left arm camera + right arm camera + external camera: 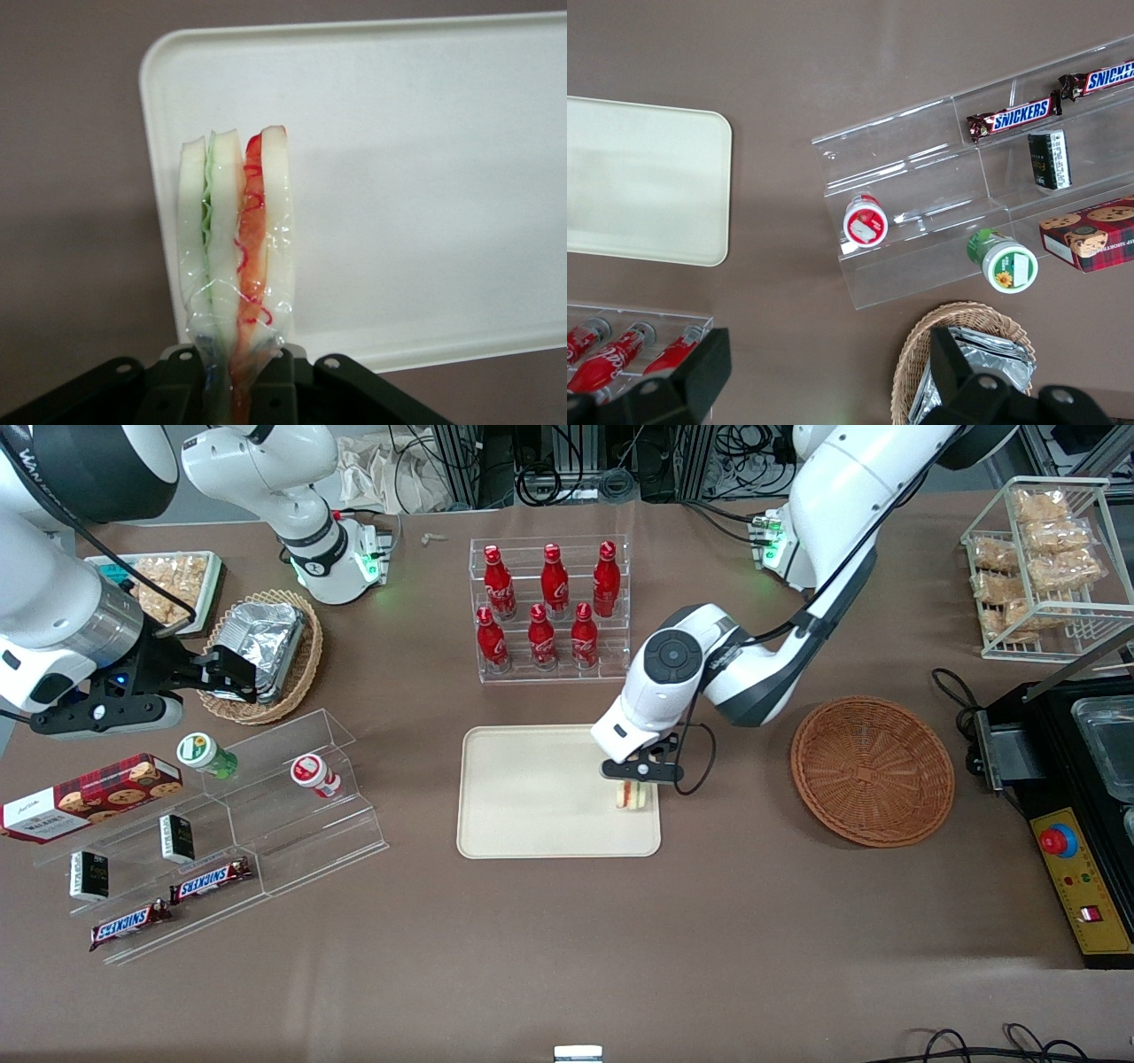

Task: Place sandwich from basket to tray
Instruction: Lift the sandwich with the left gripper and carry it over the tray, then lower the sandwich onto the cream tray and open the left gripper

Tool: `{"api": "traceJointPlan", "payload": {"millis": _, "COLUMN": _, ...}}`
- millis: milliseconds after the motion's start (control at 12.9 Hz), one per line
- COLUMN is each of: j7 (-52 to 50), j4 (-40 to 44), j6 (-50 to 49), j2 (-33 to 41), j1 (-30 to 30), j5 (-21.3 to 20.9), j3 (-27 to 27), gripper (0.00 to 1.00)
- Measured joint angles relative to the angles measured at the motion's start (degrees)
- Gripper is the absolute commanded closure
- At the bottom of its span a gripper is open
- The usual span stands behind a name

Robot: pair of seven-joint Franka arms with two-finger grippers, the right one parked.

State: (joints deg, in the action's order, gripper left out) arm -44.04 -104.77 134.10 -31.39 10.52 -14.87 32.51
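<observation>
One sandwich (232, 239), wedge-shaped, three slices of white bread with a green layer and a red layer between them, wrapped in clear film that wrinkles and shines along the cut edge. It stands on edge, pinched at its narrow end by the hand (640, 778), whose black fingers (266, 390) press together on bread and wrap. The sandwich is over the tray (532, 815), at the tray's end nearest the basket (873, 771); whether it touches the tray floor cannot be told. Handling, by judgement: light, soft and easily crushed; the film looks slick, so a firm squeeze risks sliding layers or denting bread, and a loose one risks a slip. The best hold seems to be across the flat bread faces, as now, not on the filling edge. Once let go it may topple onto a face, being tall and thin. Tray: cream-beige, smooth, matt, rectangular with rounded corners and a low rim, otherwise bare. Basket: round, shallow, reddish-brown woven wicker, nothing in it, well apart from the tray toward the working arm's end of the table (567, 957). Table: covered in plain brown, matt.
</observation>
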Motion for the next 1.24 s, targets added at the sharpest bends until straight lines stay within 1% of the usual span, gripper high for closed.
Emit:
{"api": "traceJointPlan", "payload": {"millis": 155, "j7": -0.4, "j4": 1.2, "j6": 0.1, "j2": -1.8, "j1": 0.9, "j5": -1.9, "j3": 0.0, "gripper": 1.00}}
{"api": "traceJointPlan", "payload": {"millis": 310, "j7": -1.5, "j4": 2.1, "j6": 0.1, "j2": -3.1, "j1": 1.0, "j5": -4.9, "j3": 0.0, "gripper": 1.00}}
{"api": "traceJointPlan", "payload": {"millis": 542, "j7": -2.3, "j4": 4.3, "j6": 0.2, "j2": -4.8, "j1": 1.2, "j5": -6.1, "j3": -0.1, "gripper": 1.00}}
{"api": "traceJointPlan", "payload": {"millis": 851, "j7": -2.6, "j4": 5.7, "j6": 1.9, "j2": -6.8, "j1": 3.2, "j5": -7.1, "j3": -0.1, "gripper": 1.00}}
{"api": "traceJointPlan", "payload": {"millis": 1006, "j7": -3.1, "j4": 6.1, "j6": 2.5, "j2": -7.9, "j1": 3.6, "j5": -9.3, "j3": -0.1, "gripper": 0.97}}
{"api": "traceJointPlan", "payload": {"millis": 1083, "j7": -3.2, "j4": 6.2, "j6": 2.6, "j2": -8.3, "j1": 3.6, "j5": -10.2, "j3": -0.1, "gripper": 0.88}}
{"api": "traceJointPlan", "payload": {"millis": 1161, "j7": -3.2, "j4": 6.2, "j6": 2.9, "j2": -8.7, "j1": 3.6, "j5": -11.1, "j3": -0.2, "gripper": 0.72}}
{"api": "traceJointPlan", "payload": {"millis": 1238, "j7": -3.2, "j4": 6.3, "j6": 3.1, "j2": -9.0, "j1": 3.6, "j5": -11.8, "j3": -0.3, "gripper": 0.52}}
